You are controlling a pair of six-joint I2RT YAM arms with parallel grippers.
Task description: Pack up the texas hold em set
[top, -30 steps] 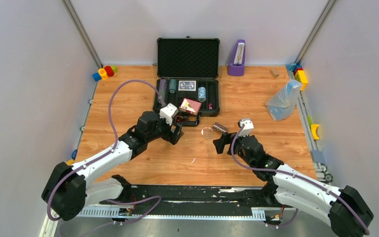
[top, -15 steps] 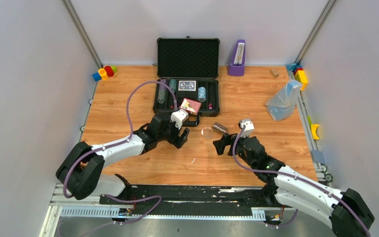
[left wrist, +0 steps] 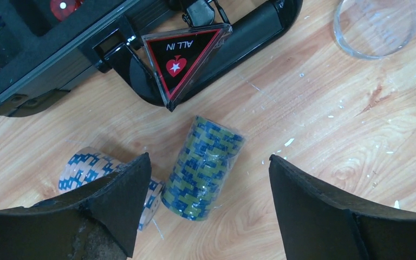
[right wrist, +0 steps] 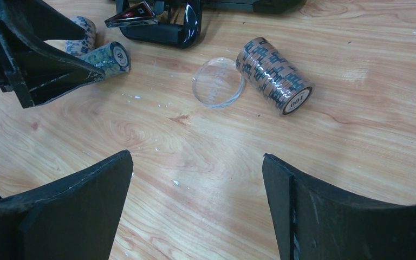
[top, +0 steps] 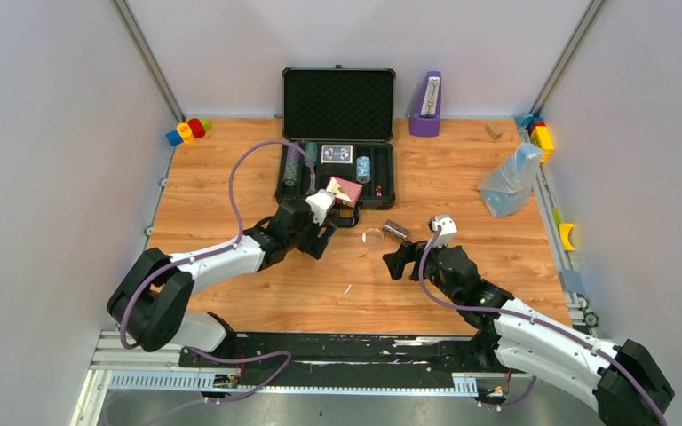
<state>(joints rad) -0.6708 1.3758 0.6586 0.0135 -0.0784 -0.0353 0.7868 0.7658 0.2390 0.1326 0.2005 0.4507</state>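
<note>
**Case** [top: 338, 105]: it sits open at the middle of the counter's [top: 222, 177] far edge, with the foam lid standing up against the back wall. In the tray you have a blue card deck [top: 337, 153] lying flat and chip rolls [top: 363, 169] in the slots. A red card deck [top: 344, 190] is tilted up at the tray's near rim.

**Your left fingers** [left wrist: 114, 200]: they are spread wide and hold nothing, just off the near-left corner of the case.
- A green-and-blue chip roll [left wrist: 202, 161] lies on its side on the counter between them, with a gap on both sides.
- A pale roll with a blue pattern [left wrist: 86, 162] lies just beside it, partly hidden under one finger. You cannot tell whether that finger touches it.
- A black-and-red triangular "ALL IN" marker [left wrist: 181, 54] leans against the case handle [left wrist: 249, 27].

**Your right fingers** [right wrist: 76, 211]: they are also wide apart and empty, near the middle of the counter and aimed toward the far edge.
- Ahead of them a brown-and-blue chip roll [right wrist: 273, 76] marked 100 lies on its side.
- A clear round disc [right wrist: 218, 82] lies flat right beside that roll. You cannot tell whether the two touch.

**Elsewhere:**
- A purple metronome [top: 426, 105] stands at the far edge, just right of the case lid.
- A clear plastic bag [top: 509, 180] lies near the right edge.
- Coloured blocks [top: 186, 131] sit in the far-left corner.
</note>
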